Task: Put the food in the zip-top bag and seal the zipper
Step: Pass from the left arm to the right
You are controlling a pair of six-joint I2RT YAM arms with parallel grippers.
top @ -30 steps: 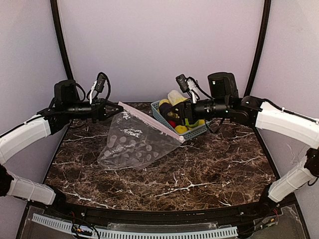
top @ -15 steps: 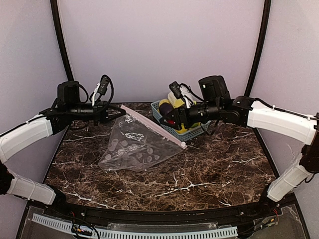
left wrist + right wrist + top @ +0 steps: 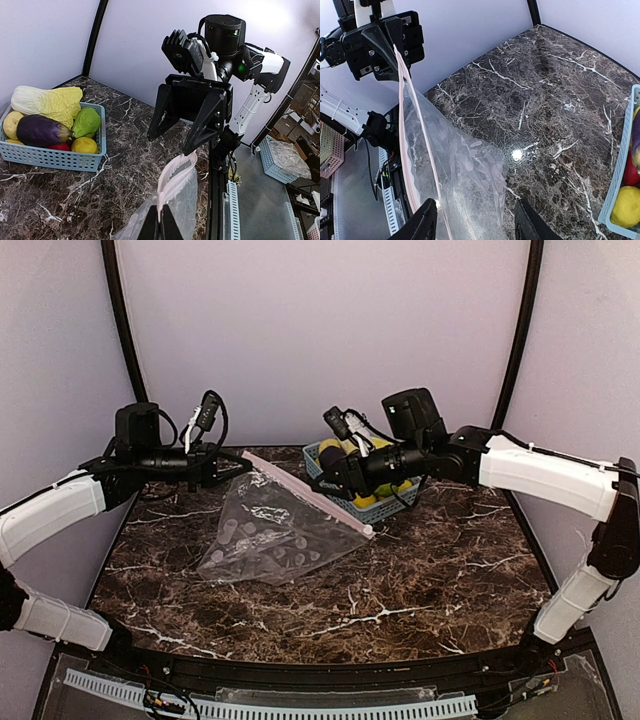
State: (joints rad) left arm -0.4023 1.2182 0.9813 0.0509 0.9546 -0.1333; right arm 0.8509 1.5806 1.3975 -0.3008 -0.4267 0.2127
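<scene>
Left wrist, left hand (image 3: 160,221) pinching zipper (image 3: 173,175)

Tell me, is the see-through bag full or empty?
Empty. Through the clear bag only its white dots show; the food sits in the blue basket.

Light blue slatted basket (image 3: 50,159) sits at the back of the dark marble counter (image 3: 420,580), near the pale wall (image 3: 300,330).

Table (image 3: 400,590): dark brown marble top, white veins.
Basket (image 3: 380,508): 1, light blue, slatted, standing at far centre.
Bag (image 3: 270,535): 1, clear, dotted, lower end resting left of Basket.
</scene>
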